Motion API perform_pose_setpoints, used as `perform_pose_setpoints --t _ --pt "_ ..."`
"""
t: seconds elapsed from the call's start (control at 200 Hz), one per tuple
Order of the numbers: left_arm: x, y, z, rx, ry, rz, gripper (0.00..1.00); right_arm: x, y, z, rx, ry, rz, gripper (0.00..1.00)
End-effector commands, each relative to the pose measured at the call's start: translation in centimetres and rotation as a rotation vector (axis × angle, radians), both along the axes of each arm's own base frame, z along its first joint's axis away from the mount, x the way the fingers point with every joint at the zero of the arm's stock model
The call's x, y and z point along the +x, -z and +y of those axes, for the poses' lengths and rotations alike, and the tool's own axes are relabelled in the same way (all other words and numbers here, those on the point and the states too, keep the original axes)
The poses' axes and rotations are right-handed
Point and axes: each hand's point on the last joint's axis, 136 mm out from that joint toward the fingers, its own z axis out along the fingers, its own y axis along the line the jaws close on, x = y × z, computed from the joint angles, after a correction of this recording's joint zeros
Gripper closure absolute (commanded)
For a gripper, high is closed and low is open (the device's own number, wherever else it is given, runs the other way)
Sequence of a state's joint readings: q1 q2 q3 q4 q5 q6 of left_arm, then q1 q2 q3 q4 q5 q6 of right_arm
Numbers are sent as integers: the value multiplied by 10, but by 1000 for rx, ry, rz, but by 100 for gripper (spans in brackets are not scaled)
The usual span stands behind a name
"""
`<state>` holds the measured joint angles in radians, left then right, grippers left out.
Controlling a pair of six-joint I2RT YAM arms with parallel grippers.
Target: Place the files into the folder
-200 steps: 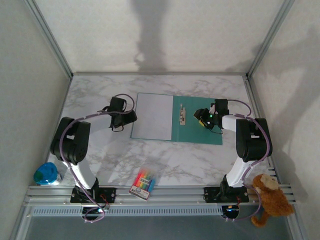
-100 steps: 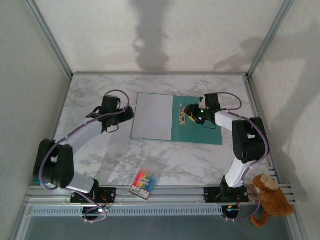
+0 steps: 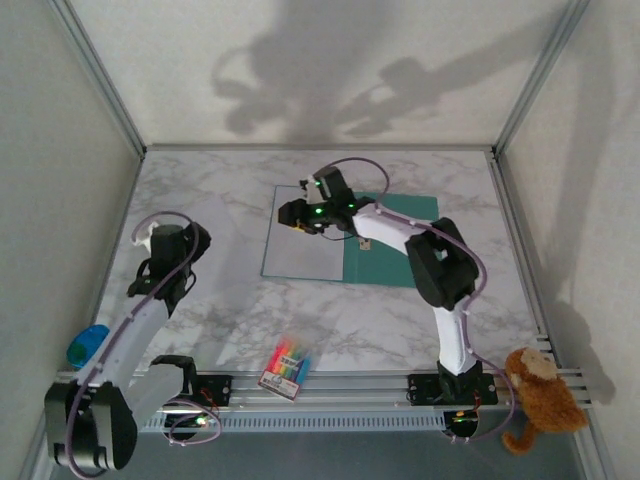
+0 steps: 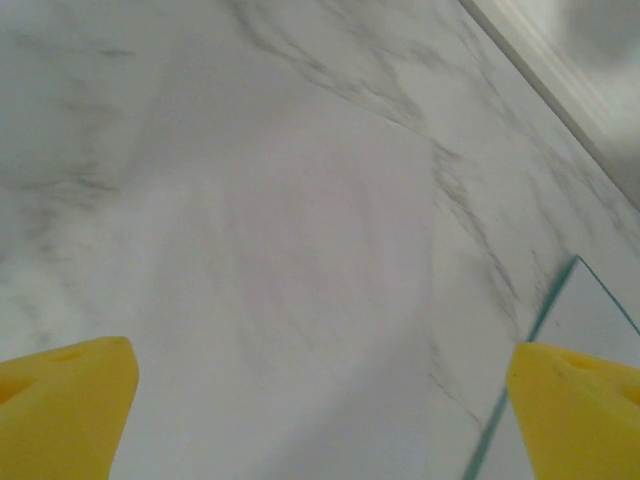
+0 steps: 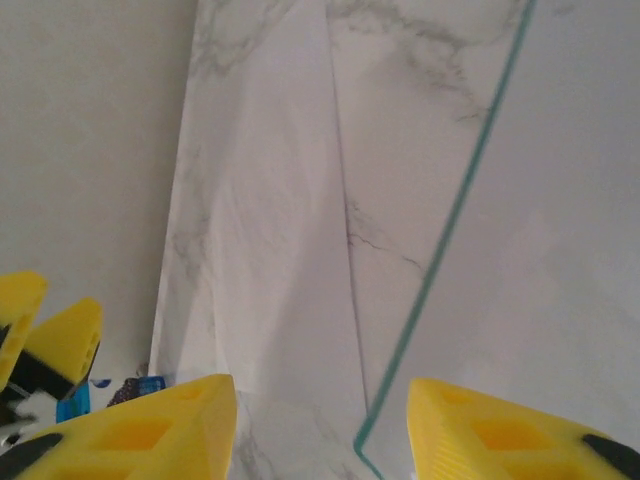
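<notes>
- The files [image 3: 305,245] lie on the table, left of the open folder (likely limp and slippery, so pinch a free edge).
- Your right gripper [image 5: 322,405] hovers half-open and empty above the folder's left cover.
- Your left gripper [image 4: 320,390] gapes wide, holding nothing.

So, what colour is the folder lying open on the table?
The folder is teal-green. It shows best in the top external view.

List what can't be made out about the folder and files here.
- Folder spine: top view, right arm covers it.
- Files: sheet count, too thin to tell in any view.
- Right fingers: right wrist view, cut off by bottom edge.
- Pens: top view, too small to count.
</notes>
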<state>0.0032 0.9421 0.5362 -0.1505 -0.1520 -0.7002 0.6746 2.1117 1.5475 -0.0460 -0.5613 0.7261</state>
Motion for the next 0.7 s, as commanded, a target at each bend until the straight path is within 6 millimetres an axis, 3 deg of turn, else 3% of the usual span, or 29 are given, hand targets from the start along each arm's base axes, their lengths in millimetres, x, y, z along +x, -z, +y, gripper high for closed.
perform_pose_setpoints --t 0.0,0.215,0.235,0.391,0.696 --pt "-14 8 25 1 -122 -8 1 -4 11 21 -33 -38 53 52" --pt "-12 50 40 -120 -103 74 1 2 30 53 -59 -70 65 53" --pt "-11 54 39 -133 -94 82 0 -9 32 65 -58 -97 66 53" --pt "-1 73 37 -166 -41 153 0 -16 43 87 -72 -124 69 54" --pt "0 90 43 -167 -14 227 0 -19 63 103 -152 -113 76 55"
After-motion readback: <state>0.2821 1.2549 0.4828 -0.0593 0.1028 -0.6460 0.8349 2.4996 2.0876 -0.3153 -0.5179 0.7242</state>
